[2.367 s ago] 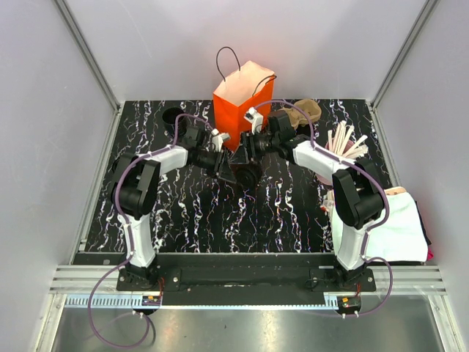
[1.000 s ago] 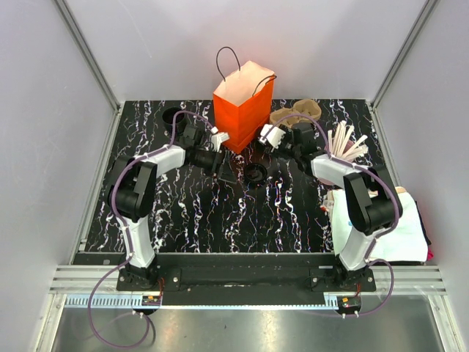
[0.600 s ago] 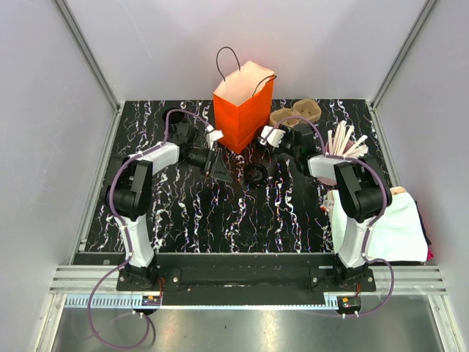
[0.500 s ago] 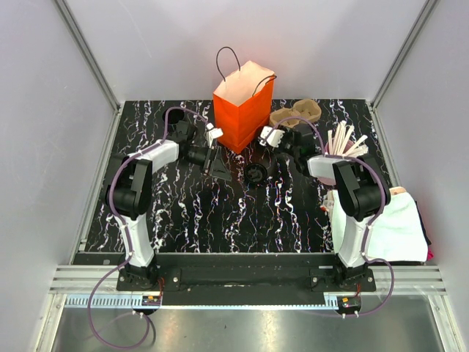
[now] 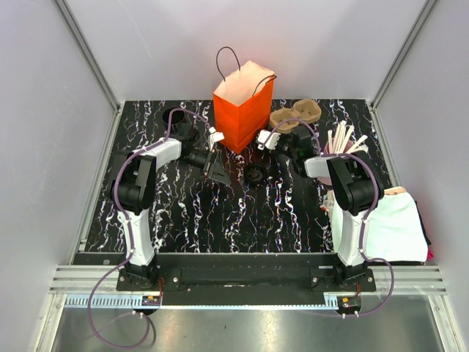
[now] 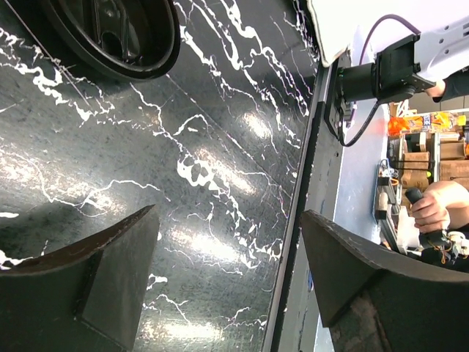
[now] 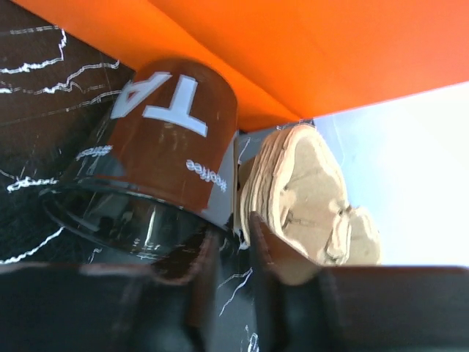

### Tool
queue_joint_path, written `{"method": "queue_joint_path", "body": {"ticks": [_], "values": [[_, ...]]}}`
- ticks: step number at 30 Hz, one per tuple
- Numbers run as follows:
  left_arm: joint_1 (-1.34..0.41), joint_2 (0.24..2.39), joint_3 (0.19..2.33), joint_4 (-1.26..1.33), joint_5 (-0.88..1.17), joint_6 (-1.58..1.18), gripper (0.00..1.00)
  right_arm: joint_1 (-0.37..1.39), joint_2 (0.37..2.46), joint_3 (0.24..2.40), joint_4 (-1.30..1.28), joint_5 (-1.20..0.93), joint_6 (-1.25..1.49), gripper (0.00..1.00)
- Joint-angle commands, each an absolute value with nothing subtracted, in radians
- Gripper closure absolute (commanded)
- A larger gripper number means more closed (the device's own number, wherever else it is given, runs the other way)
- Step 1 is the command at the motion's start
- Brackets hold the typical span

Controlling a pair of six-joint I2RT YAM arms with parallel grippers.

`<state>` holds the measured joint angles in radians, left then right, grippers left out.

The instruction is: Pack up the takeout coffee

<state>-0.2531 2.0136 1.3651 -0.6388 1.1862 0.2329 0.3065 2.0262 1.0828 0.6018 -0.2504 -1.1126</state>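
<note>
The takeout coffee (image 5: 255, 174) is a small dark cup with a black lid. It stands upright on the marbled table, in front of the orange paper bag (image 5: 242, 106). In the right wrist view the cup (image 7: 165, 139) shows white lettering, and its base rests on the table. My right gripper (image 7: 234, 238) sits just right of the lid, jaws drawn to a narrow gap with only table between them. My left gripper (image 6: 231, 242) stands wide open and empty, left of the cup (image 6: 110, 33). From above, the left gripper (image 5: 218, 173) and right gripper (image 5: 268, 166) flank the cup.
A brown pulp tray (image 5: 297, 114) lies right of the bag, close behind my right fingers (image 7: 308, 191). A pink cup of white sticks (image 5: 343, 145) stands at the right, with a white cloth (image 5: 385, 224) nearer. A black round object (image 5: 174, 116) sits at the back left.
Both grippers have let go of the cup and drawn apart from it. The left arm shifted slightly left with its jaws wider. The right jaws have narrowed beside the lid.
</note>
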Motion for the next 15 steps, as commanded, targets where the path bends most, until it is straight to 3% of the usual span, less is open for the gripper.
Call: {"method": "queue_joint_path", "body": {"ticks": [1,8,15], "values": [[-0.245,2.022,1.413,-0.66,1.223,0.275,0.18,0.305,2.023,1.088,0.721,-0.302,-1.112,0.8],[-0.244,2.025,1.417,-0.676,1.226,0.284,0.19,0.307,1.903,1.019,0.631,-0.304,-1.06,1.0],[-0.236,1.973,1.413,-0.696,1.198,0.304,0.18,0.311,1.683,1.139,0.182,-0.239,-0.83,1.0]]}}
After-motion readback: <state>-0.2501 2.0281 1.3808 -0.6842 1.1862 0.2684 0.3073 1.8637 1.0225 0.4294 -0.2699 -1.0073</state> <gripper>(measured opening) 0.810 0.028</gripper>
